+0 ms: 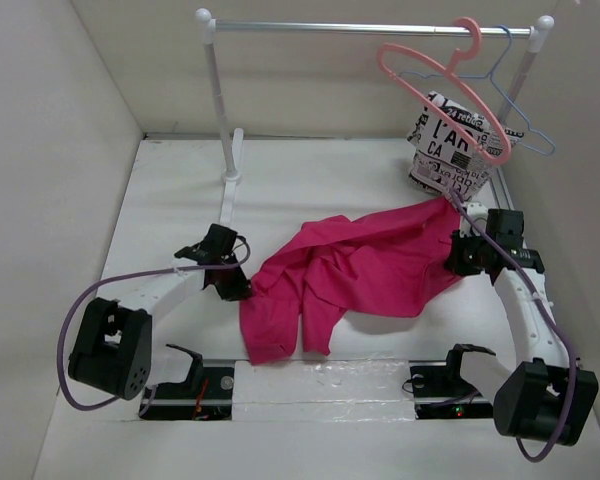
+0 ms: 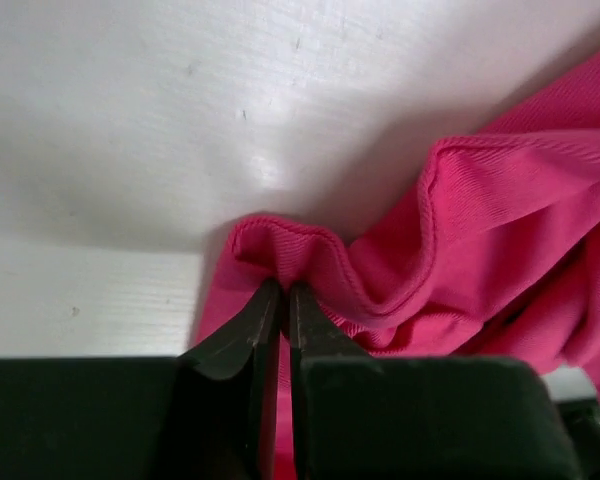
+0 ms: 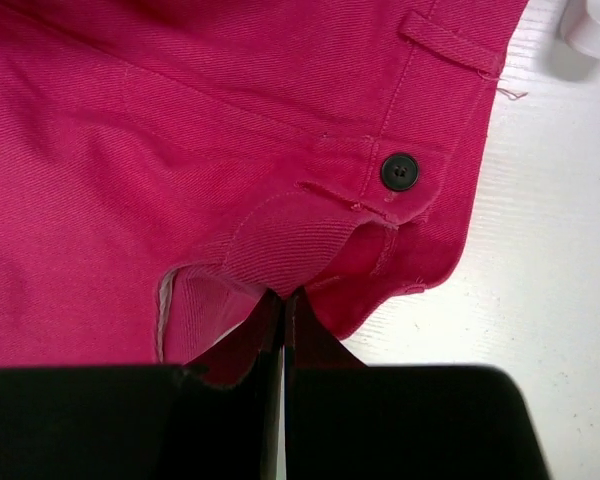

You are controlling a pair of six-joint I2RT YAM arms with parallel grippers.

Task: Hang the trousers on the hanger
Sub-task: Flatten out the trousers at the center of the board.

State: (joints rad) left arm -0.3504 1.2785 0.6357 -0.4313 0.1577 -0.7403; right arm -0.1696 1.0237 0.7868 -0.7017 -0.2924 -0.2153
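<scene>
White table holds crumpled trousers.

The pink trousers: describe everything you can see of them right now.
The magenta-pink fabric trousers lie crumpled and part-spread on the white table between the arms. Soft, twill-like weave; one leg end trails toward the near edge. The right wrist view shows a waistband corner with a black button and belt loop. The left hand is shut on a folded hem edge, the right hand on the waistband.
</scene>
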